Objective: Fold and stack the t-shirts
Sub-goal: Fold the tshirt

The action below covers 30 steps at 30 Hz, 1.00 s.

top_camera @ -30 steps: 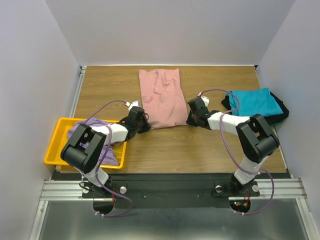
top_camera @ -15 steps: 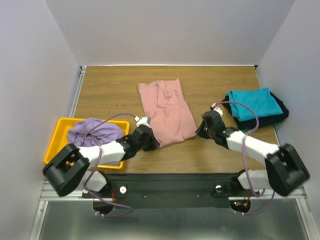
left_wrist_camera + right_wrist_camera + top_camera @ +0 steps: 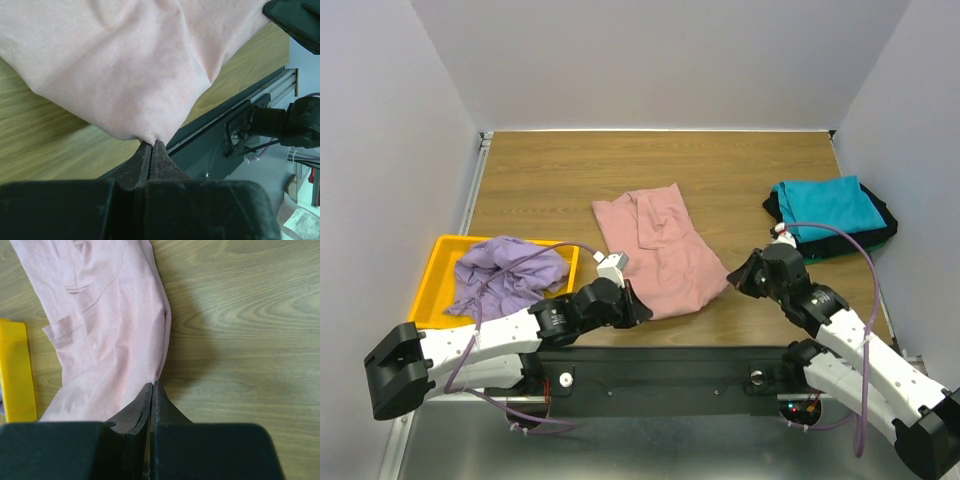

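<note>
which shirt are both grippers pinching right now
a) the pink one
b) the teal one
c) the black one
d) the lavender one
A: in each wrist view the left gripper and the right gripper are shut on an edge of the pink t-shirt. The teal t-shirt lies on the black t-shirt at the right, and the lavender t-shirt sits in the yellow bin.

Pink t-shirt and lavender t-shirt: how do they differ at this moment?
The pink t-shirt is partly lifted off the table; the lavender t-shirt sits crumpled in the yellow bin. The left gripper and right gripper pinch the pink t-shirt's near edge; no gripper holds the lavender t-shirt. Both are soft cloth.
</note>
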{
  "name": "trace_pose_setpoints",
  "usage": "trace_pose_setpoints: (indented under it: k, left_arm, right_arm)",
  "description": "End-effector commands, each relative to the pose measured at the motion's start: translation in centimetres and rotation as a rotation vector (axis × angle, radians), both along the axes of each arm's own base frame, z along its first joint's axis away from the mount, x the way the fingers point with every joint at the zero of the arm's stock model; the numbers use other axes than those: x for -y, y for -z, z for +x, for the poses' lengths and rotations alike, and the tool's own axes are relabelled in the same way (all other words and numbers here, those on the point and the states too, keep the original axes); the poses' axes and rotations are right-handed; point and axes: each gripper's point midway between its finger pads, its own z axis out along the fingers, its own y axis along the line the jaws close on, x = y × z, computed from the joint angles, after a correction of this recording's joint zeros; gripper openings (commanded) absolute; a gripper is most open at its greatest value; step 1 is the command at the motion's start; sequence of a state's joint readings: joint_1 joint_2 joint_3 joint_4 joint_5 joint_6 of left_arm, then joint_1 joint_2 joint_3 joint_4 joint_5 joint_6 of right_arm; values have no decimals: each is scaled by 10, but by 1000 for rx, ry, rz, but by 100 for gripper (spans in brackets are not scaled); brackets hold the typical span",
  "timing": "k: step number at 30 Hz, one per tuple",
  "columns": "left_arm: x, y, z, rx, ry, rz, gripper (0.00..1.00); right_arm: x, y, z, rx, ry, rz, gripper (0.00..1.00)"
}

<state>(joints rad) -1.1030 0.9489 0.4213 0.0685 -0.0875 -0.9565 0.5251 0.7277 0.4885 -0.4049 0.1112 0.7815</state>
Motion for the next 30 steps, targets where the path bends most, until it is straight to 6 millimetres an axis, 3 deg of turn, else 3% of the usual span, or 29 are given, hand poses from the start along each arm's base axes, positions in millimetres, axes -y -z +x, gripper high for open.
trace_pose_setpoints:
  k: [1,6,7,13,20,21,22,24,26,28,30]
  left_arm:
    - [6,-41,3,50,-6,-91,0]
    - [-12,-64,31,152,-149,-61,0]
    - [-12,-73,35,167,-166,-67,0]
    - [-25,-96,71,240,-275,-40,0]
    - [-50,-103,120,248,-373,-20,0]
    - [-56,-109,129,266,-398,-23,0]
    - [-58,-109,134,274,-405,-10,0]
    - [-70,-122,149,328,-443,24,0]
    - [-76,-132,163,350,-466,44,0]
    - [-83,-128,175,343,-482,72,0]
    - [-85,-129,183,344,-485,76,0]
  right_arm:
    - [-2,-32,11,58,1,-16,1]
    - [2,-50,39,92,66,-77,1]
    - [2,-63,47,119,84,-82,1]
    - [-19,-105,89,217,65,-80,1]
    - [-35,-130,134,268,73,-131,1]
    - [-38,-124,143,256,66,-160,1]
    - [-42,-139,151,285,66,-154,0]
    - [-47,-135,163,278,63,-181,1]
    - [-53,-148,174,301,60,-179,0]
    - [-59,-143,187,297,53,-199,0]
    - [-64,-152,197,315,46,-203,0]
